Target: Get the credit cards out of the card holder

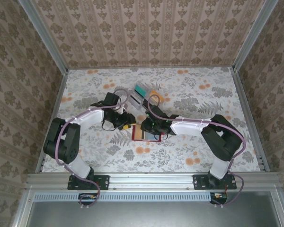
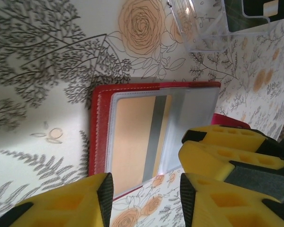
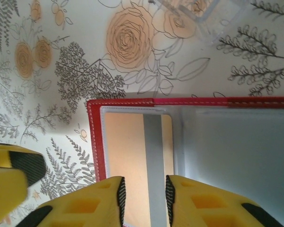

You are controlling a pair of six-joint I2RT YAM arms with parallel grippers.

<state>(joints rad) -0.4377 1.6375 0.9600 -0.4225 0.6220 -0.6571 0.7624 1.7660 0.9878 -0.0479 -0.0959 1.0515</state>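
The red card holder [image 1: 151,140] lies open on the flowered table between my two grippers. In its left pocket, under a clear sleeve, lies a credit card [image 3: 128,146], tan with a grey stripe [image 2: 154,137]. The right half shows bare grey-blue lining [image 3: 236,151]. My right gripper [image 3: 143,191] hovers over this card, its jaws a narrow gap apart astride the stripe, nothing pinched. My left gripper [image 2: 144,189] stands open at the holder's left edge, bare table between its fingers. The right gripper's yellow fingers [image 2: 217,146] reach over the lining.
A clear plastic rack [image 1: 143,97] with teal and orange cards stands just behind the holder; its base [image 2: 203,28] is close to the holder's far edge. The walls of the enclosure ring the table.
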